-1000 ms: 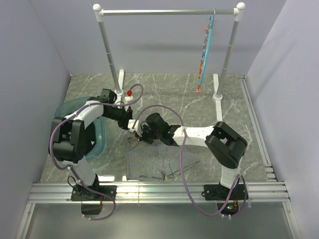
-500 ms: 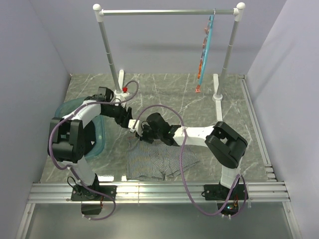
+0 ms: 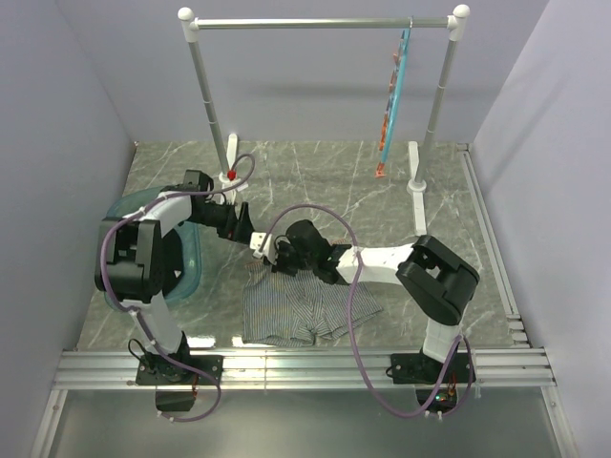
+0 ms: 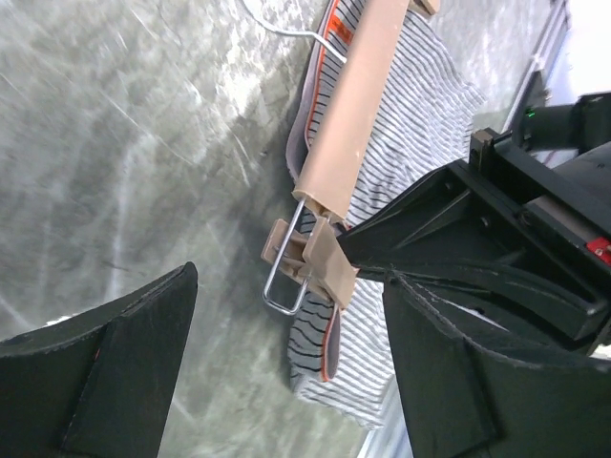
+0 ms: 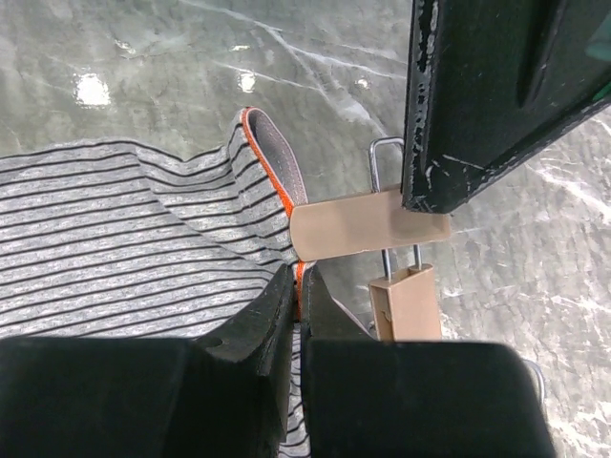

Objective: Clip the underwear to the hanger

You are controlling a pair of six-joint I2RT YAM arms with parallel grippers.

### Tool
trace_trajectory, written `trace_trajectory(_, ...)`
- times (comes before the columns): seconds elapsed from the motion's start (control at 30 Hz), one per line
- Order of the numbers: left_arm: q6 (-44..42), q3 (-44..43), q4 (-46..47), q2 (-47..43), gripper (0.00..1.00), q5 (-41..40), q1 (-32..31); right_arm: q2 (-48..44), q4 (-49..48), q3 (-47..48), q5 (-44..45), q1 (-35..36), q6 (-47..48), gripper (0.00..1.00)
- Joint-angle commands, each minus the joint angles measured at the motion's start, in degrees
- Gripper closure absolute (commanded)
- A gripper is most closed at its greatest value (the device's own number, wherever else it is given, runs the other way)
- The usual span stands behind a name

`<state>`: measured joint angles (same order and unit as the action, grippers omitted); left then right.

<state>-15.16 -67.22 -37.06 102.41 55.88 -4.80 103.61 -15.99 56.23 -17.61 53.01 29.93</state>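
Note:
The grey-and-white striped underwear (image 3: 296,307) lies flat in front of the arms. The wooden hanger (image 4: 355,105) lies along its waistband, and its end clip (image 4: 320,260) sits over the orange-edged waistband (image 4: 329,348). My right gripper (image 5: 298,284) is shut on the waistband edge just below the clip (image 5: 368,224); it also shows in the top view (image 3: 271,254). My left gripper (image 4: 291,277) is wide open with the clip between its fingers (image 4: 105,372), and in the top view it (image 3: 245,229) sits just left of the right gripper.
A teal basin (image 3: 194,256) sits under the left arm. A white rack (image 3: 315,22) stands at the back with a slim teal hanger with orange clips (image 3: 392,95) hung at its right end. Rack feet (image 3: 416,183) stand on the marble floor.
The left gripper has opened wide around the clip and shifted slightly, and its cable has swung. The right gripper stays shut on the waistband, shifted slightly.

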Motion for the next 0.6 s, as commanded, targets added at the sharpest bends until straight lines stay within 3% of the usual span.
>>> trace_trajectory(0.0,4.5,0.2,1.5,0.8,0.17,3.7,-0.1,-3.7,-4.3,-1.0,1.1,0.5,1.7,1.00)
trace_trajectory(0.2,7.8,0.5,3.4,2.3,0.19,4.7,-0.7,-3.9,-4.8,-1.2,1.3,0.9,2.5,1.00)
trace_trajectory(0.57,11.3,0.4,4.5,4.5,0.36,7.4,-2.3,-4.3,-4.7,-1.2,1.4,1.4,2.8,1.00)
